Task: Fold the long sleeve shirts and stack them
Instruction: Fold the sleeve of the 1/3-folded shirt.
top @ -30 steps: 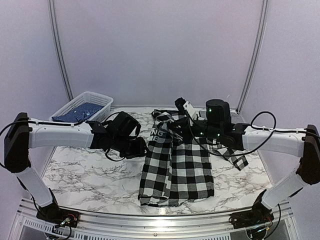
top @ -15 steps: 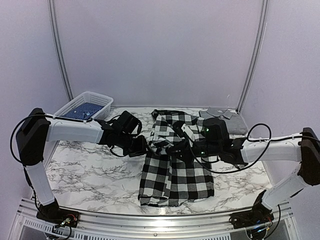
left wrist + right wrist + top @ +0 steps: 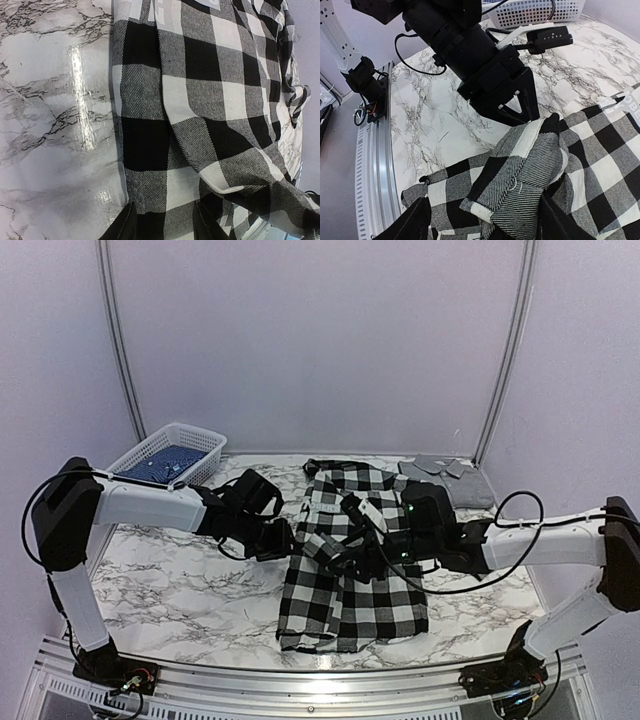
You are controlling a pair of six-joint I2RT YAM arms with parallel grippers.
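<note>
The checked shirt [image 3: 350, 575] lies mid-bench [image 3: 170, 590], far edge to near edge, and the jaws of the right gripper [image 3: 485, 220] are opening to release its bunched sleeve [image 3: 525, 165] above the front, apparently to fold it inward, while those of the left gripper [image 3: 165, 225] straddle the left edge, parted.

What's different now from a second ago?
The right tool, now opening to release a bunched fold of the checked shirt, swept from the far side leftward and nearer, over the shirt's body. That uncovered a folded grey garment at far right. The left tool, open, kept its place at the shirt's left edge; the basket did not move.
</note>
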